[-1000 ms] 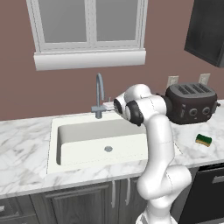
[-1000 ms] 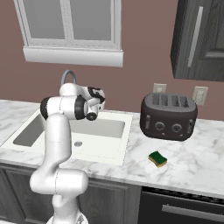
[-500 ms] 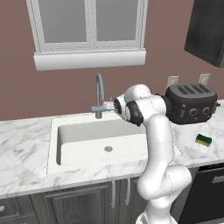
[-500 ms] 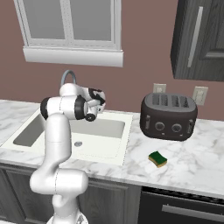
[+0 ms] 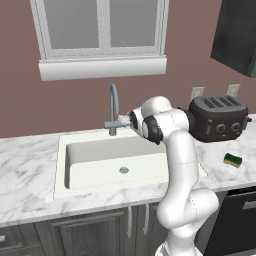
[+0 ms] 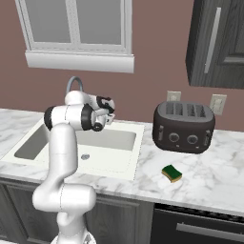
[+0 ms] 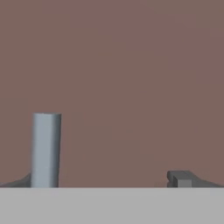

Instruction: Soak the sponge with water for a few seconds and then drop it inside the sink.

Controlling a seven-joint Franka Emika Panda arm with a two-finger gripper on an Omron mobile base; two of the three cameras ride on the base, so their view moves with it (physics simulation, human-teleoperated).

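gripper (image 5: 121, 120) at the base of the grey gooseneck tap (image 5: 114, 107), behind the off-white rectangular sink (image 5: 75, 167); its opening cannot be told | small yellow sponge with green layer (image 5: 232, 159) lies on the marble counter (image 5: 30, 172), before the black toaster (image 5: 217, 118), well apart from the gripper

The arm is covering the right rim of the sink (image 5: 62, 165) in the left base view, and the gripper (image 5: 123, 120) is too small there to show its jaws. The tap (image 7: 45, 151) is running off the hand view's bottom.
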